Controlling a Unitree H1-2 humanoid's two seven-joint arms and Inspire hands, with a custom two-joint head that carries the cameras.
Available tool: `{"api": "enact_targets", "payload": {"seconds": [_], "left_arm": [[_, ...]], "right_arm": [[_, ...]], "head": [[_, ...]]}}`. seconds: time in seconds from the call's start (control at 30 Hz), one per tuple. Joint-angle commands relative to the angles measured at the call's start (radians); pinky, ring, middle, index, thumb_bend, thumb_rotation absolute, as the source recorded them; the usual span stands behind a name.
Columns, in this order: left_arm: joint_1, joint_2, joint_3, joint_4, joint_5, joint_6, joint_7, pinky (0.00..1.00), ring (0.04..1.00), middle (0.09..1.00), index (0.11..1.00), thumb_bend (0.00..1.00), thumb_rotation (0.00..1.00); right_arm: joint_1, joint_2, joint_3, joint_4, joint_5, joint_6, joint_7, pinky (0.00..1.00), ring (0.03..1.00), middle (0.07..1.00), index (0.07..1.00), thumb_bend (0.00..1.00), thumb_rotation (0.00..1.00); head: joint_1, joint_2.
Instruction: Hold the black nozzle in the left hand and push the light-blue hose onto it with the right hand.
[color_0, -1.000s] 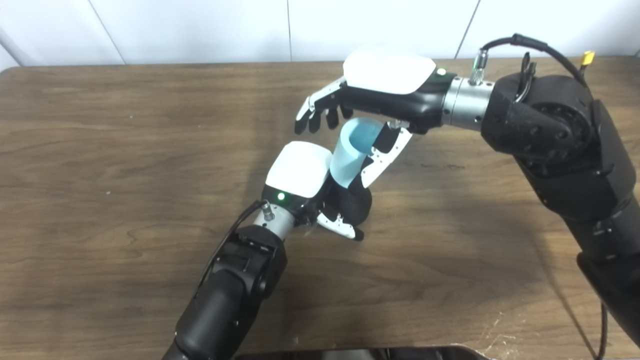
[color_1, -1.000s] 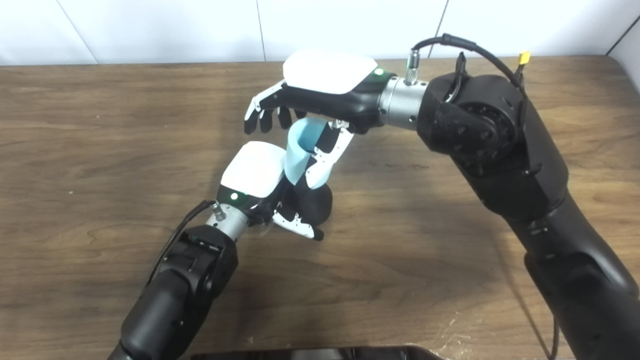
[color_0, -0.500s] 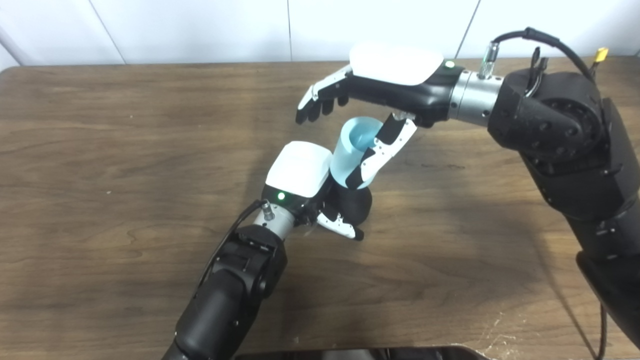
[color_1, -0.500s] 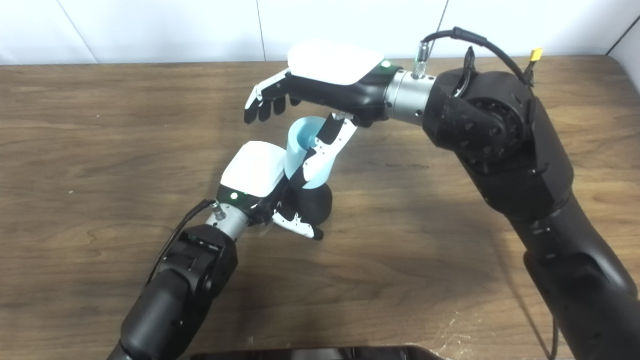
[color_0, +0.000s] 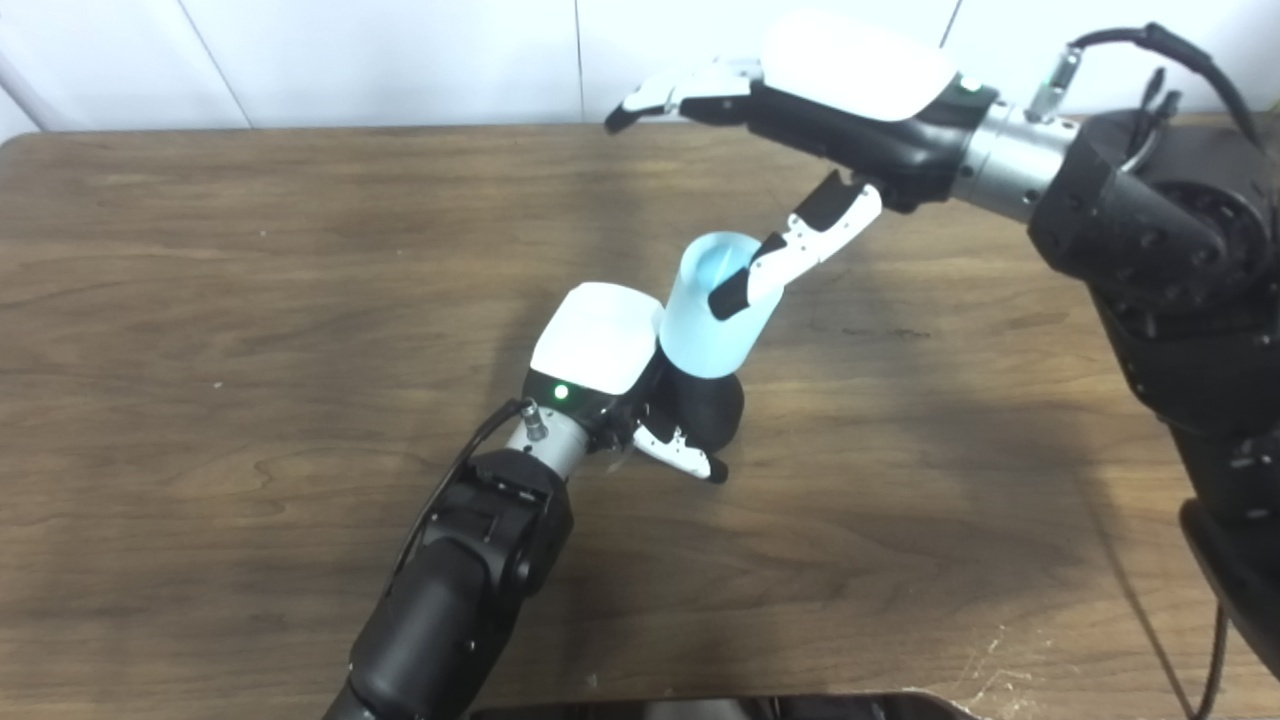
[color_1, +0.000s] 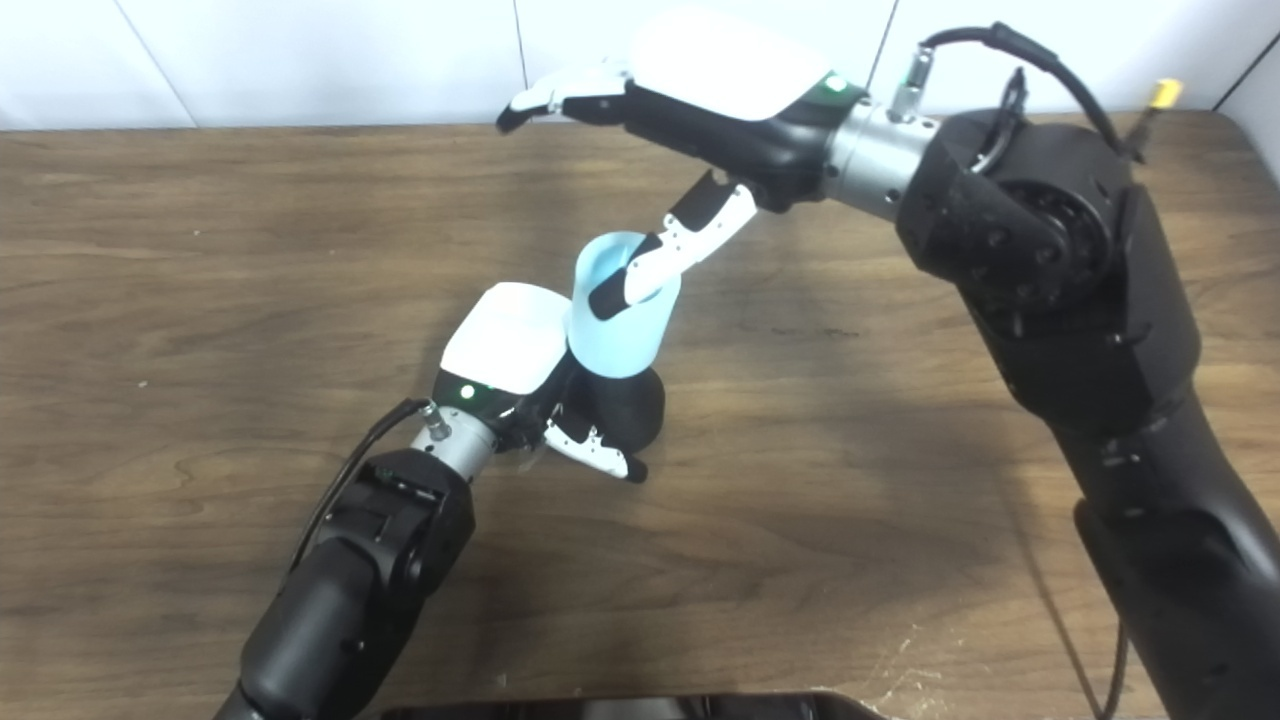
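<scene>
Light-blue hose (color_0: 712, 320): short wide tube, seated over the top of the black nozzle, tilted with its open mouth up and toward the far edge of the table; near the table's middle, a little toward the far edge.
Black nozzle (color_0: 708, 410): rounded black body showing just below the hose's lower rim; gripped from its left side; whether it touches the table cannot be told.
Left hand (color_0: 625, 370): closed around the nozzle, white back plate up, green light lit near the wrist; thumb (color_0: 682, 455) wrapped across the front of the nozzle, black tip pointing right; other fingers hidden behind hose and nozzle.
Right hand (color_1: 700, 85): held wide and holding nothing; raised above the hose, over the far edge of the table; fingers (color_1: 545, 95) stretched out flat toward the left, apart from the hose.
Right thumb (color_0: 795, 250): angled down and left, black tip over the hose's open mouth near the right rim; contact with the rim cannot be told.
Table (color_0: 200, 300): dark wood grain, rounded far-left corner, scuffed pale marks near the front-right edge.
Wall (color_1: 300, 50): white panels behind the far edge.
Dark object (color_0: 720, 708): strip at the near edge, middle; too little visible to name.
</scene>
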Motion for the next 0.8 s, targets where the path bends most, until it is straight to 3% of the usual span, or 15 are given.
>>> {"api": "enact_targets", "payload": {"seconds": [0.0,0.07,0.3,0.77], "left_arm": [[-0.008,-0.006,0.0,-0.005,-0.001,-0.01,0.014,0.65,0.594,0.53,0.45,0.52,0.0],[-0.009,-0.006,0.001,-0.005,-0.006,-0.009,0.01,0.66,0.595,0.53,0.45,0.52,0.0],[-0.01,-0.006,0.001,0.003,-0.01,-0.012,0.026,0.65,0.587,0.528,0.452,0.52,0.0],[-0.011,-0.002,0.001,0.014,-0.007,-0.014,0.033,0.65,0.589,0.531,0.451,0.52,0.0]], "right_arm": [[-0.003,-0.027,-0.014,-0.044,-0.046,-0.045,-0.043,0.95,0.989,0.97,0.942,0.69,0.82],[0.021,-0.032,-0.014,-0.055,-0.083,-0.065,-0.047,0.99,0.998,0.994,0.964,0.69,0.87],[0.114,-0.021,-0.032,-0.063,-0.151,-0.139,-0.092,1.0,1.0,1.0,0.996,0.69,0.99],[0.248,-0.016,-0.087,-0.131,-0.19,-0.188,-0.115,1.0,1.0,1.0,1.0,0.71,1.0]], "head": [[-0.002,0.001],[-0.002,0.001],[0.003,-0.006],[0.004,-0.012]]}}
